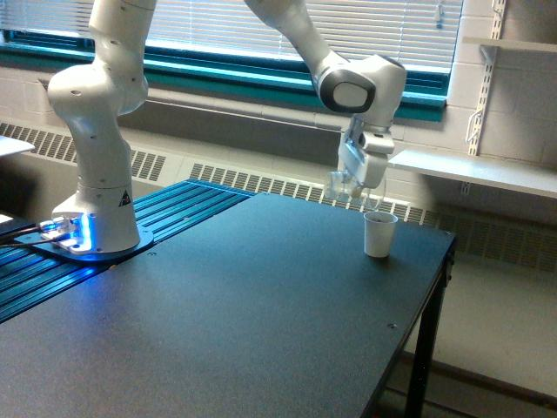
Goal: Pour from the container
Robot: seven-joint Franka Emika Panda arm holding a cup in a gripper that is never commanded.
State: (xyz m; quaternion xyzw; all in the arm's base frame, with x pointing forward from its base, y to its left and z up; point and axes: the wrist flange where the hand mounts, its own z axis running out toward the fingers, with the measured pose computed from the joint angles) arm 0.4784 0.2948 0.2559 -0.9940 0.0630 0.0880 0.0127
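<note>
The container (pixel 345 186), a small clear cup, hangs tilted in the air at the end of the white arm, with my gripper (pixel 355 181) shut on it. It looks nearly see-through against the radiator behind it, and I cannot make out any contents. A white paper cup (pixel 379 234) stands upright on the dark table (pixel 218 322), just below and toward the exterior view's right of the container. The clear cup's mouth leans toward the white cup without touching it.
The arm's white base (pixel 94 209) stands on a blue-lit ribbed platform (pixel 52 261) at the exterior view's left. The table's right edge (pixel 435 287) drops off close behind the white cup. A wall shelf (pixel 474 170) runs behind.
</note>
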